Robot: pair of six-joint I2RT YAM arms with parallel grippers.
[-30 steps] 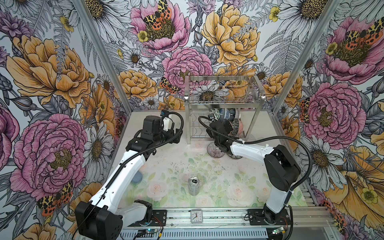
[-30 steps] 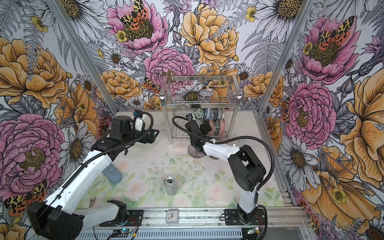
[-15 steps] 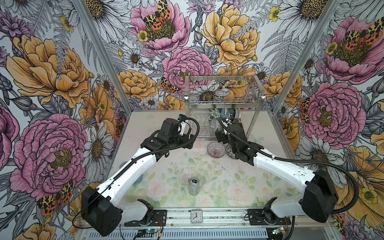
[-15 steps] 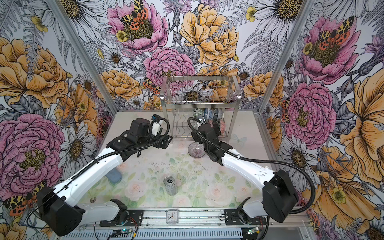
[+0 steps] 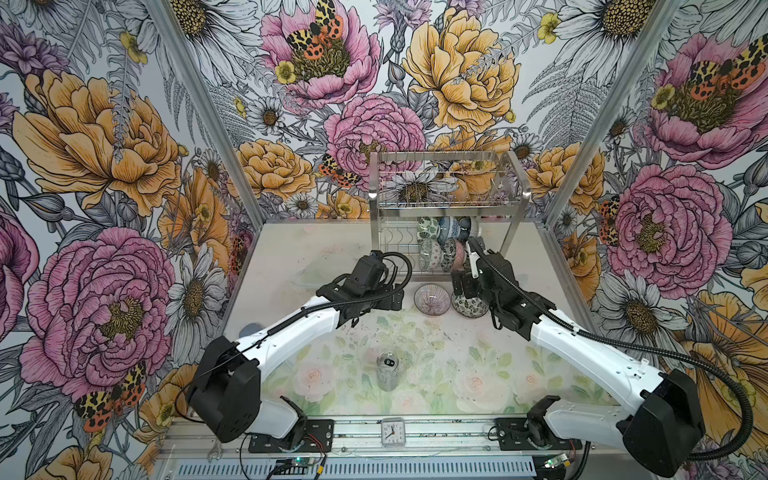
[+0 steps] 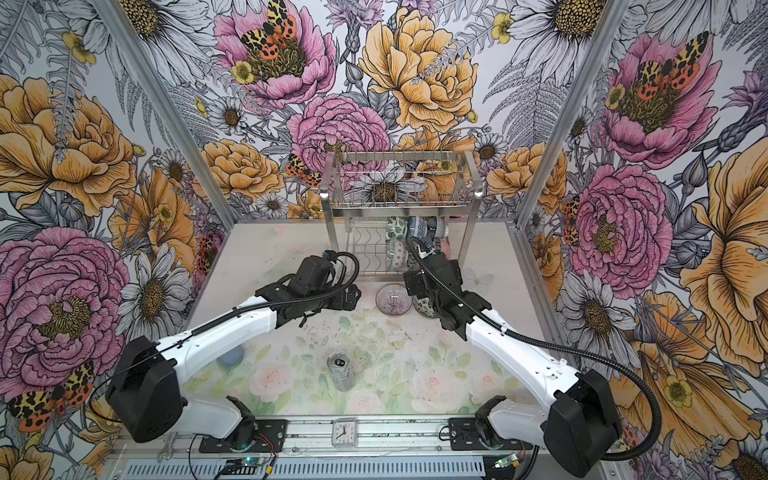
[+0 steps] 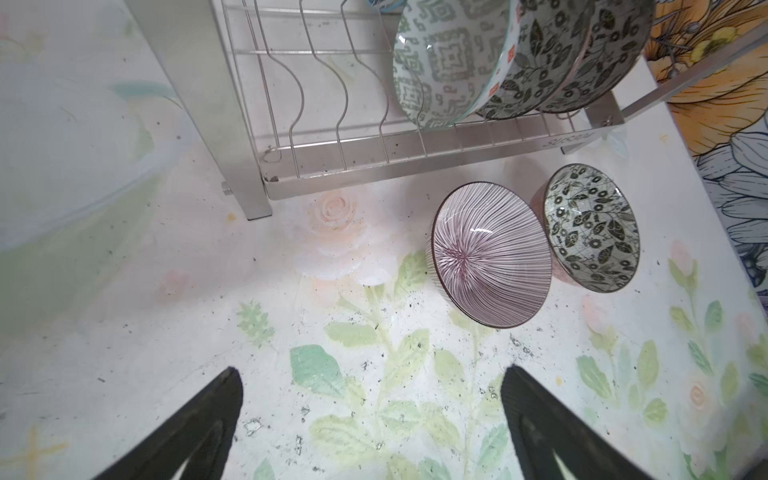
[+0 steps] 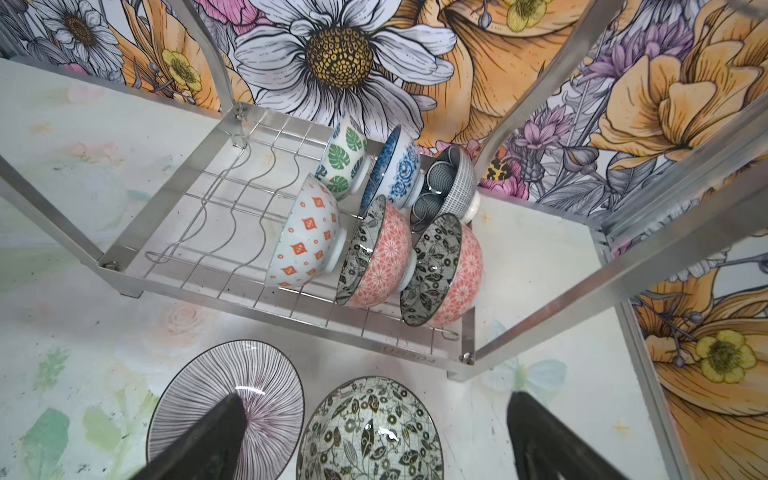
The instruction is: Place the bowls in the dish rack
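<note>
- Right wrist view: right gripper (image 8: 376, 399), jaws wide and empty, hovers above black-floral bowl (image 8: 365, 440); best to pinch its rim squarely.
- Left gripper (image 7: 370, 374) likewise open, empty.

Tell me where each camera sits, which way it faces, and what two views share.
Both top views: high in front, looking down toward the back wall; left arm, right arm, dish rack, can.
Left wrist: low, facing the rack's bottom shelf, striped bowl and leaf bowl; its open fingers show.
Right wrist: above both loose bowls, facing six racked bowls; its open fingers show.
Shared: both wrist views hold the rack and both loose bowls.
</note>
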